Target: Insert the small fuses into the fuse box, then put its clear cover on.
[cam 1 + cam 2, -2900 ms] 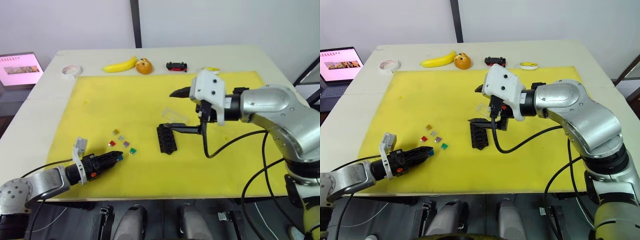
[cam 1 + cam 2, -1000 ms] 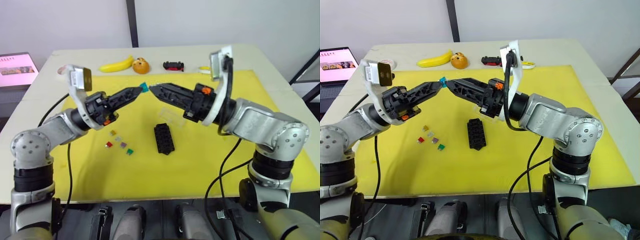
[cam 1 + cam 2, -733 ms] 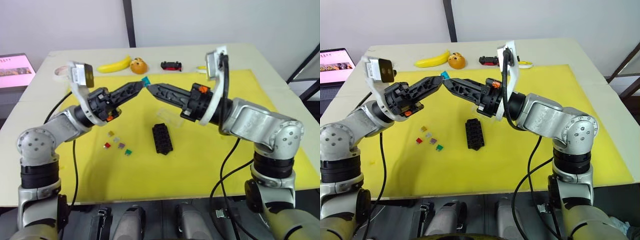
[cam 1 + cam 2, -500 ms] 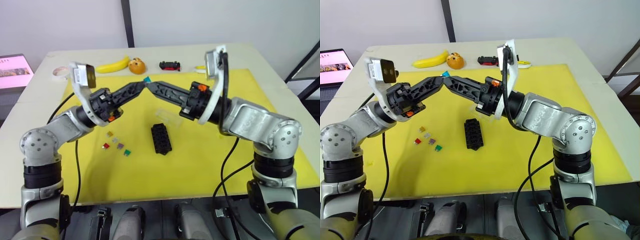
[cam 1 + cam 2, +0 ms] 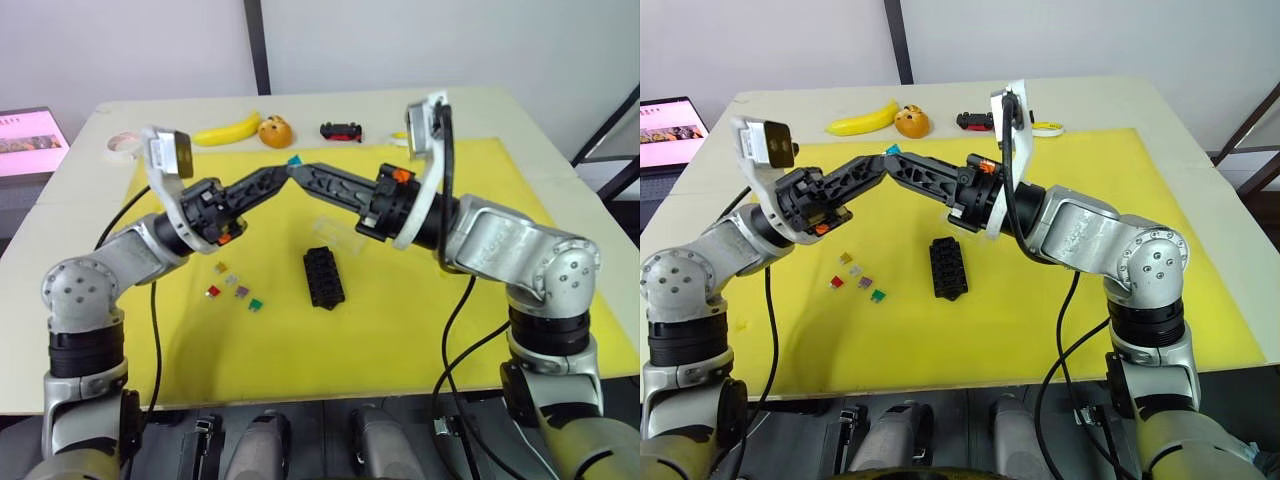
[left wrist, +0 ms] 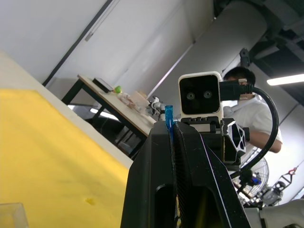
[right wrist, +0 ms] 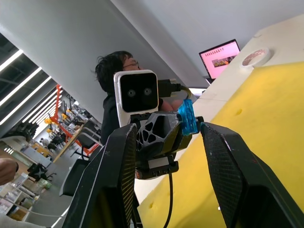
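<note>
Early going — left gripper (image 5: pixel 283 174) pinches a teal fuse (image 5: pixel 293 160) mid-air, right gripper (image 7: pixel 164 137) spread around it; fuse box (image 5: pixel 323 277) looks empty, five fuses (image 5: pixel 233 286) loose, clear cover (image 5: pixel 338 233) off

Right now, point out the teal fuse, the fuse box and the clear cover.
teal fuse (image 5: pixel 890 150): right eye view, on the chip at the left gripper's tip.
fuse box (image 5: pixel 323 278): left eye view, middle of its slotted top.
clear cover (image 5: pixel 337 236): left eye view, its flat top.
</note>
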`<state>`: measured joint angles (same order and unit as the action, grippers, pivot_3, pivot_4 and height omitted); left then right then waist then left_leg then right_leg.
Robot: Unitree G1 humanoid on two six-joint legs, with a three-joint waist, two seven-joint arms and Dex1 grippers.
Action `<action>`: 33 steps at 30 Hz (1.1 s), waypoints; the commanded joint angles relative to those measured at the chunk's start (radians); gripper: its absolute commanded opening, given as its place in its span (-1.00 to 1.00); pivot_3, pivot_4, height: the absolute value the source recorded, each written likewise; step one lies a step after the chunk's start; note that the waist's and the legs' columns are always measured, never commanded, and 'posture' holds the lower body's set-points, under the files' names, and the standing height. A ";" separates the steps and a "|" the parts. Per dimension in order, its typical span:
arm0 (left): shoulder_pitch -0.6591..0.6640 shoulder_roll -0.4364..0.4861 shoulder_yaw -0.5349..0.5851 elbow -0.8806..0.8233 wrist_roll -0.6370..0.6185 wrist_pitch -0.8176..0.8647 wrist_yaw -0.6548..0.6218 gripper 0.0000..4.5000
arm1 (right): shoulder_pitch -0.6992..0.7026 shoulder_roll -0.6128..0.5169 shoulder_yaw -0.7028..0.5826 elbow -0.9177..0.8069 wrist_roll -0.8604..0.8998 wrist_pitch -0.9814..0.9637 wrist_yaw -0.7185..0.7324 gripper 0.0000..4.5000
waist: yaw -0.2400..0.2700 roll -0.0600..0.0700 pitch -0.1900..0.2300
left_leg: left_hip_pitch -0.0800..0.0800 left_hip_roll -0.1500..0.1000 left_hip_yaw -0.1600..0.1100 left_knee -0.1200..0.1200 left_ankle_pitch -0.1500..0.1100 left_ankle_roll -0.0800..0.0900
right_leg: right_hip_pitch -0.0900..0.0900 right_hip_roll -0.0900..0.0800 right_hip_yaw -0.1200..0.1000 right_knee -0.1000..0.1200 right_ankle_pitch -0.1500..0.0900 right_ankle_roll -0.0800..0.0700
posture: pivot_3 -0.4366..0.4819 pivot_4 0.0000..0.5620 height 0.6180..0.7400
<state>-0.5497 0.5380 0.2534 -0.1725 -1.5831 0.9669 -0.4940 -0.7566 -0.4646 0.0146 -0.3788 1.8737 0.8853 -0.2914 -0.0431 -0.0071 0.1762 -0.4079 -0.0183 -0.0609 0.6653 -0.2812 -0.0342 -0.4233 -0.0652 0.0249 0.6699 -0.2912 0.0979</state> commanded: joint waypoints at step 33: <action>0.033 0.379 -0.032 -0.013 0.253 0.092 -0.392 0.58 | -0.099 -0.348 0.112 -0.121 -0.360 0.196 0.423 -1.00 | 0.000 0.000 0.001 | 0.000 -0.002 0.000 -0.002 -0.001 0.001 | 0.000 0.003 0.000 -0.003 0.000 0.000 | -0.05 -0.47 1.00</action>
<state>-0.5137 0.8740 0.2304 -0.1623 -1.4114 1.0802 -0.7708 -0.8329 -0.7880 0.1018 -0.4390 1.6198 1.0504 0.0058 -0.0435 -0.0067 0.1771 -0.4081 -0.0202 -0.0606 0.6628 -0.2818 -0.0333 -0.4239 -0.0618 0.0245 0.6667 -0.2914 0.0976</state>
